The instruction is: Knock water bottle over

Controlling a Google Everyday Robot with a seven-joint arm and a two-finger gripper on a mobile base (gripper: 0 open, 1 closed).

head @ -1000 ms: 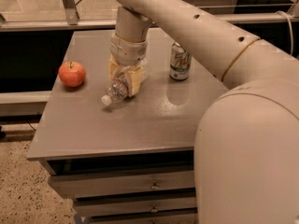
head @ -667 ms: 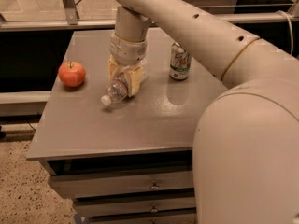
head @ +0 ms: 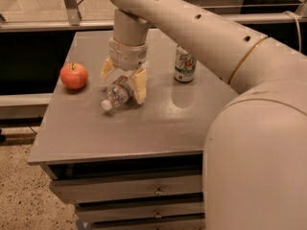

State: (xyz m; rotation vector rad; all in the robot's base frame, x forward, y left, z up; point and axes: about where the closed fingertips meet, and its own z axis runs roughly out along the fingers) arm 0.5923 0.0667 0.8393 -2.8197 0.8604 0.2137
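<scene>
Sideways on the table (head: 158,128), capped water bottle (head: 117,94) — gripper (head: 123,84) over it, fingers (head: 140,83) apart, soda can (head: 184,65) upright.

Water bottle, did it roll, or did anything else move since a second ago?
The end effector opened wider. The water bottle lies on its side on the table, just as before. The end effector is right over it, open, with one finger on each side. The apple and the soda can stayed where they were.

One water bottle (head: 117,94), one can (head: 184,64), one apple (head: 74,75); end effector (head: 123,80) over bottle.
</scene>
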